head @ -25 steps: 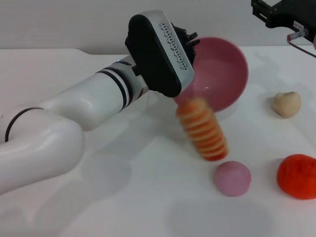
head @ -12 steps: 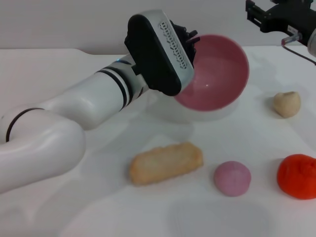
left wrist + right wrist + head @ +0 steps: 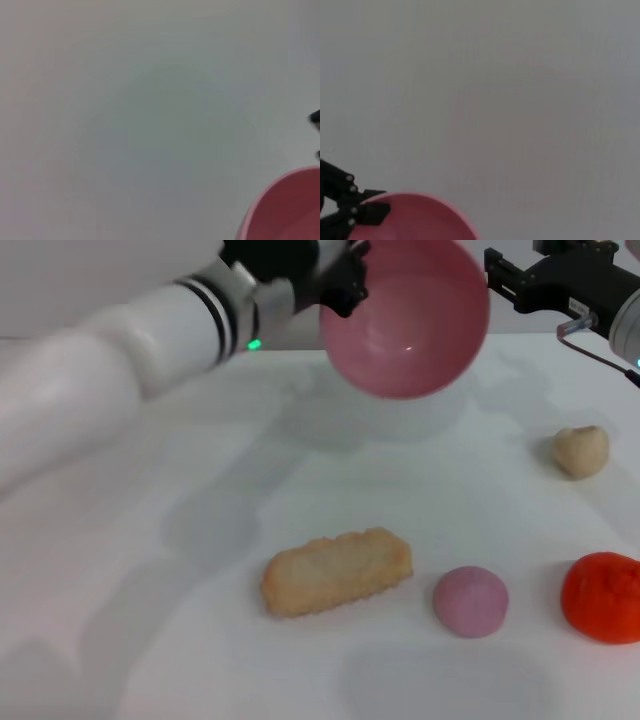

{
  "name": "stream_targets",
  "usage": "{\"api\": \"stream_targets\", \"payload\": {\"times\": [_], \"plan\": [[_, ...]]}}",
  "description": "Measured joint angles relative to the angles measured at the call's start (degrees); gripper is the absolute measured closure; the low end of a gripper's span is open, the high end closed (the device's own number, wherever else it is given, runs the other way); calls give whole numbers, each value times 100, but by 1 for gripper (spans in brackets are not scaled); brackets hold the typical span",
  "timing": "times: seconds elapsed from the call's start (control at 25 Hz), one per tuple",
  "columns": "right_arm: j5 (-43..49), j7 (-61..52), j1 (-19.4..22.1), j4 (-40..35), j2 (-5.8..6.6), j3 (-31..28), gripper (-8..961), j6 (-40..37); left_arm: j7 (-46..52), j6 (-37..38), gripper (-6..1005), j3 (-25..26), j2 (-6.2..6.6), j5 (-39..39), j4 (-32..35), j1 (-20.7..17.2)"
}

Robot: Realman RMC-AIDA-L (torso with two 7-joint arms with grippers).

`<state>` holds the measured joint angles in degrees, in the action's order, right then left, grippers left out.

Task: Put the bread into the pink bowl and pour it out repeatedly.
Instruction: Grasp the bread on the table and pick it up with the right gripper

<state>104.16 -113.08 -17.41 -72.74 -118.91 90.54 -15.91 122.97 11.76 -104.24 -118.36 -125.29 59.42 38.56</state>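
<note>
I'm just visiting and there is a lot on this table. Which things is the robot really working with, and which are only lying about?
In use: the pink bowl, held up tilted and empty by the left gripper; the bread, lying on the table.

Lying about: the beige bun, the purple ball, the orange-red lump.

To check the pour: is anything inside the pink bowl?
No. The bowl, held tilted by the left pincer, shows a bare interior. The bread lies on the table. What is behind the bowl is covered.
</note>
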Motion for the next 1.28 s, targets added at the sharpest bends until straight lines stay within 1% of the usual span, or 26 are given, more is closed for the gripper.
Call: {"api": "stream_targets", "payload": {"times": [0.04, 0.08, 0.12, 0.16, 0.24, 0.28, 0.36, 0.4, 0.52, 0.56, 0.6, 0.64, 0.68, 0.72, 0.8, 0.88, 0.96, 1.0, 1.08, 1.12, 1.16, 1.28], "plan": [[0, 0, -15, 25, 0, 2, 347, 0, 0, 0, 952, 0, 0, 0, 0, 0], [0, 0, -35, 59, 0, 5, 347, -1, 0, 1108, 952, 781, 9, 156, -124, 267], [0, 0, -60, 100, 0, 6, 347, 0, -3, 1402, 952, 1030, 11, 175, -184, 351], [0, 0, -84, 134, 0, 8, 347, 0, -15, 1851, 952, 1363, 19, 200, -262, 463], [-1, -1, -131, 218, 0, 12, 347, 1, -39, 2427, 952, 1858, 27, 201, -341, 589], [-1, -2, -158, 263, 0, 14, 347, 0, -41, 2604, 952, 2028, 33, 195, -350, 614], [-1, -1, -198, 323, 0, 16, 347, 1, -31, 3066, 952, 2526, 66, 170, -351, 665], [-1, 0, -207, 336, 0, 21, 347, 1, -22, 3375, 952, 2896, 91, 141, -345, 694], [-1, 0, -215, 343, 0, 65, 347, 4, -15, 3774, 952, 3503, 125, -69, -340, 731], [-1, 0, -216, 344, 0, 74, 347, 6, -15, 3774, 952, 3503, 125, -69, -340, 731], [-1, 0, -218, 344, 0, 74, 347, 8, 2, 3911, 952, 3740, 143, -202, -334, 736], [-1, 0, -219, 345, 0, 75, 347, 8, 145, 4258, 952, 4102, 230, -468, -316, 744], [-1, -4, -219, 346, 0, 75, 347, -1, 212, 4367, 952, 4175, 276, -526, -312, 744], [-1, -21, -219, 346, 0, 77, 347, -32, 212, 4367, 952, 4175, 276, -526, -312, 744], [-1, -60, -219, 345, 0, 76, 347, -147, 389, 4765, 952, 4384, 416, -657, -299, 719], [-2, -91, -230, 345, 0, 51, 347, -323, 468, 5216, 952, 4631, 510, -738, -298, 692], [-5, -144, -279, 388, 0, 26, 347, -478, 468, 5216, 952, 4631, 510, -738, -298, 692], [-9, -191, -329, 446, 1, 18, 347, -581, 489, 6209, 952, 5087, 677, -833, -271, 627], [-9, -291, -460, 622, 13, -32, 347, -807, 490, 6541, 952, 5181, 726, -877, -232, 564], [2, -366, -644, 874, 26, -122, 347, -1121, 498, 6759, 952, 5208, 758, -914, -170, 487], [2, -366, -644, 874, 26, -122, 347, -1121, 507, 6816, 952, 5212, 767, -923, -150, 460], [38, -407, -1044, 1411, 37, -315, 347, -1693, 578, 7008, 952, 5220, 815, -938, -75, 306]]}}
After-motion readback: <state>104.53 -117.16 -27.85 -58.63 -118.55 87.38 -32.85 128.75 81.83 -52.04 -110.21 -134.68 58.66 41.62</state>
